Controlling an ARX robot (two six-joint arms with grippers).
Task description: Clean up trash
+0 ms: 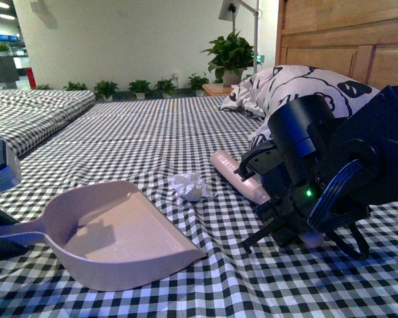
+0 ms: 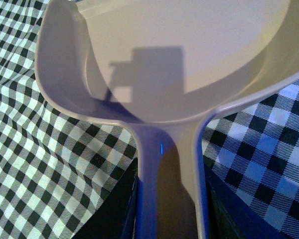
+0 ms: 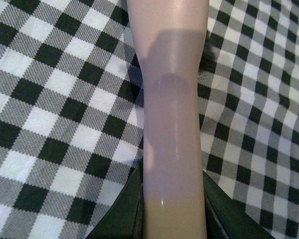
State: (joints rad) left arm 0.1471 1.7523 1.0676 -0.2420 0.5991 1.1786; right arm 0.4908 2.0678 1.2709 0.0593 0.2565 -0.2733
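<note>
Front view, from left to right: a pale pink dustpan (image 1: 113,235) fills the lower left of the frame, its open mouth facing right on the black-and-white checked bedcover (image 1: 139,136). Just past its upper right rim, in the centre of the frame, lies the trash (image 1: 190,186), a small crumpled white paper ball, apart from the pan. Right of it a pink handle (image 1: 235,173) slants toward the black right arm (image 1: 318,179) at the right edge. Behind that arm, upper right, rests a white pillow with black prints (image 1: 298,86).

Left wrist view shows the left gripper (image 2: 169,209) clenched on the dustpan's handle (image 2: 167,174), dark jaws on both sides.

Right wrist view shows the right gripper (image 3: 174,214) grasping the pink handle (image 3: 174,124) between dark jaws.
</note>
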